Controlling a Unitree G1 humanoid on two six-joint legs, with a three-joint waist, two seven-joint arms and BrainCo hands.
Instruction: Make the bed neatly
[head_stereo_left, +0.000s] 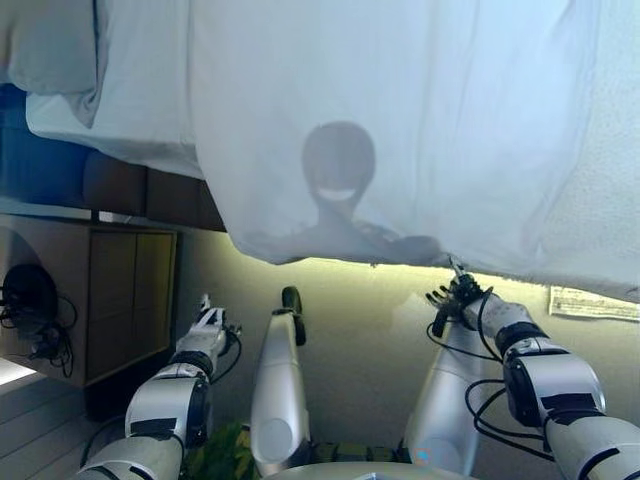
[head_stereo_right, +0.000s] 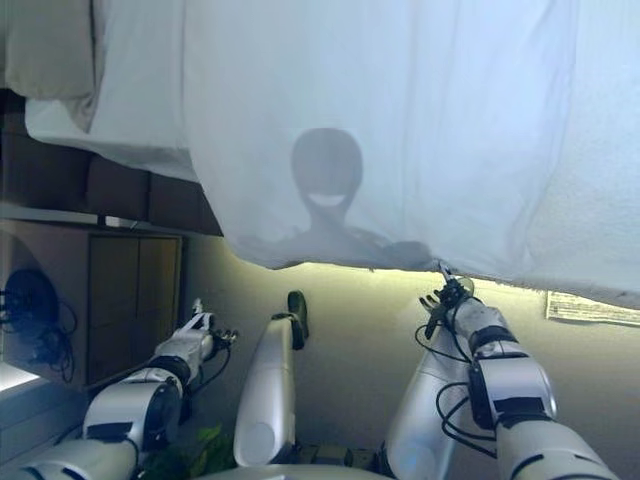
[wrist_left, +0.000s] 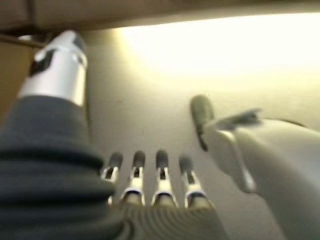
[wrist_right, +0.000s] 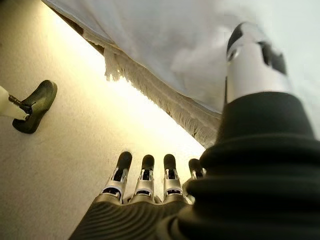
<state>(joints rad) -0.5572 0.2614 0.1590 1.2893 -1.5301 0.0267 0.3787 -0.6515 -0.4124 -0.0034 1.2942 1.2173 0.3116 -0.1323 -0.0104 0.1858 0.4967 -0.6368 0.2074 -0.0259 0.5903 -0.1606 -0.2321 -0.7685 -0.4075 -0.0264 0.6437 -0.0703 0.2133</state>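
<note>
The white bedspread (head_stereo_left: 420, 130) hangs over the side of the bed (head_stereo_left: 110, 185) in front of me, filling most of what I see through both eyes, its lower edge running from the left down toward the right. That edge is trimmed with a pale fringe (wrist_right: 150, 92), seen clearly past my right wrist. My right hand (head_stereo_left: 458, 296) is raised just under the hem, its fingertips close to the fringe — I cannot tell from either eye view whether they touch it. From my right wrist the fingers (wrist_right: 145, 172) lie straight in a row with the thumb (wrist_right: 252, 55) standing apart above them, nothing pinched between; the cloth lies beyond the thumb, not in the grip. So the right hand is released, holding nothing.

My left hand (head_stereo_left: 205, 325) sits lower and off to the left, well apart from the bedspread, out over the beige floor (head_stereo_left: 370, 340). Its fingers (wrist_left: 147, 172) are straight and relaxed too, thumb (wrist_left: 57, 65) held clear — empty. Both forearms reach forward, the right angled up higher than the left.

At the far left a wooden cabinet (head_stereo_left: 125, 300) stands beside the bed, and a pillow (head_stereo_left: 45, 45) lies at the upper left corner. A slatted floor vent (head_stereo_left: 592, 303) lies near the hem on the right.
</note>
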